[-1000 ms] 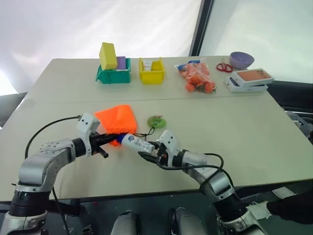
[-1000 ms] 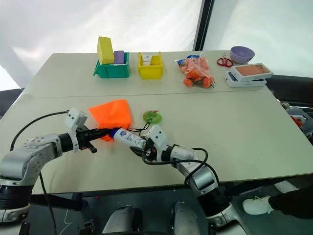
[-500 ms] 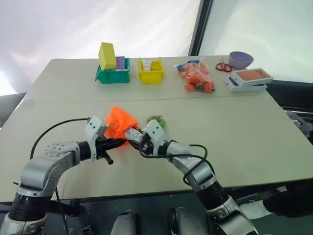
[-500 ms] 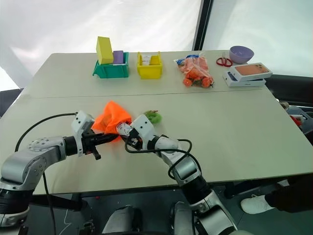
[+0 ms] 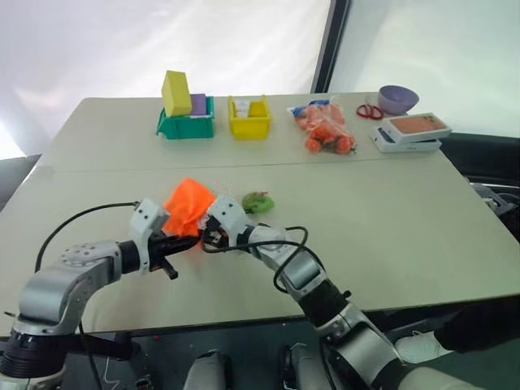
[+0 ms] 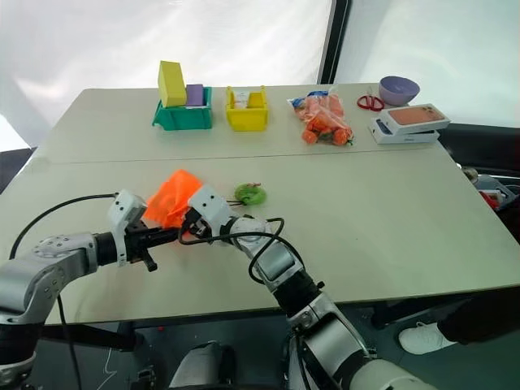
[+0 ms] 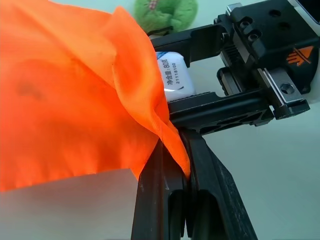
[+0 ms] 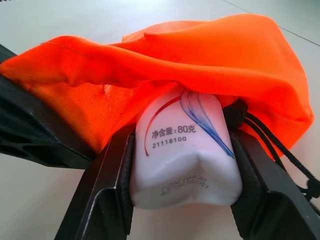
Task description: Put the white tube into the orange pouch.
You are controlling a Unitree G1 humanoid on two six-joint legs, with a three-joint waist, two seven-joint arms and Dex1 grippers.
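The table [image 5: 390, 211] and the bins at its far edge lie as before. The orange pouch [image 5: 188, 207] is bunched up and lifted at its edge, pinched in the clenched left gripper [image 5: 192, 241]. The right gripper [image 5: 213, 234] has swung across toward it, gripping the white tube [image 8: 185, 160], whose front end now sits under the pouch's rim; a second ago it was just outside

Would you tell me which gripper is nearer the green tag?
Right. The right gripper, holding the tube at the pouch mouth, is beside the tag; the left gripper pinches the pouch's near edge.
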